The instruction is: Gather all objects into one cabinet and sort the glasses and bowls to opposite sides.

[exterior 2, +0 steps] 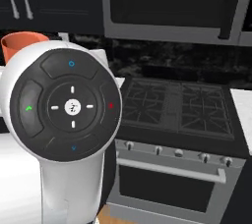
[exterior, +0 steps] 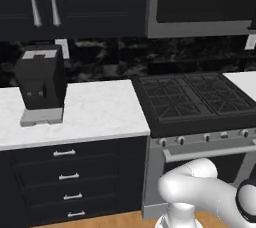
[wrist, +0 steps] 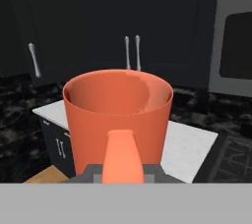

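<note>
As seen along the hand, jaws clenched on the salmon-orange cup's [wrist: 118, 115] handle, upright.

Glossy white arm [exterior: 200, 187], dark round button panel [exterior 2: 69, 105]

Salmon-orange cup [wrist: 118, 112], upright, open-topped, between the closed jaws.

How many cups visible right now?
1: a salmon-orange cup, held in the claw above the counter edge; its rim peeks behind the arm in the right base view. Others may be out of frame.
</note>
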